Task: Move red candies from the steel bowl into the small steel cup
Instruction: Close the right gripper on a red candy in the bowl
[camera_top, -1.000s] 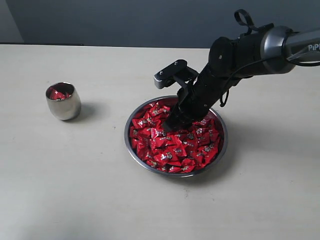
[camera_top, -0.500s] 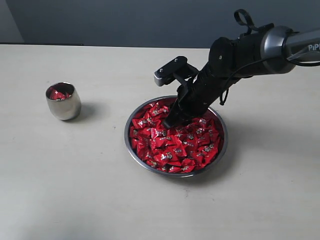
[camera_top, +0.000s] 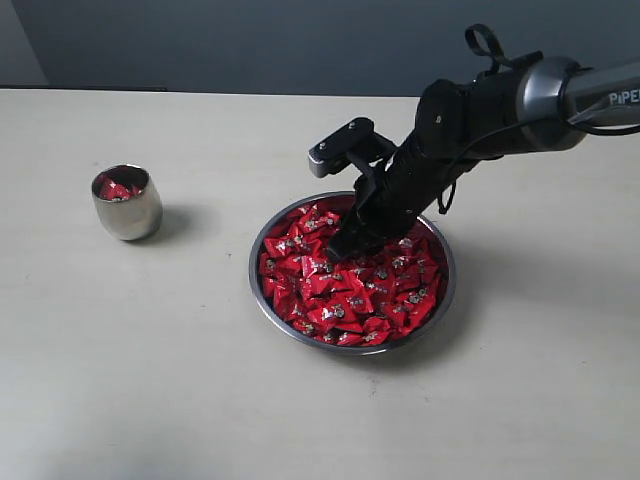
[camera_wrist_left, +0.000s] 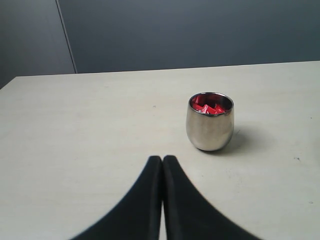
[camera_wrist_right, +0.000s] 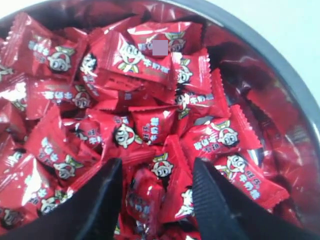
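Observation:
The wide steel bowl (camera_top: 445, 300) sits right of centre, heaped with red candies (camera_top: 345, 290). My right gripper (camera_top: 345, 248) is down in the bowl's far-left part, its tips among the candies. In the right wrist view its fingers (camera_wrist_right: 107, 195) stand apart with red candies (camera_wrist_right: 160, 175) lying between them, and the jaws are open, not pressed on any. The bowl's rim (camera_wrist_right: 280, 65) curves past. The small steel cup (camera_top: 127, 203) stands at the left with a few red candies inside (camera_wrist_left: 207, 107). My left gripper (camera_wrist_left: 162, 160) is shut and empty, a little short of the cup (camera_wrist_left: 210, 122).
The pale table (camera_top: 150, 370) carries only the bowl and cup. A dark wall (camera_top: 250, 40) runs behind the far edge. The right arm (camera_top: 500, 100) reaches in from the upper right over the bowl.
The right gripper stayed down among the candies, in nearly the same place. Cup and left gripper are unchanged.

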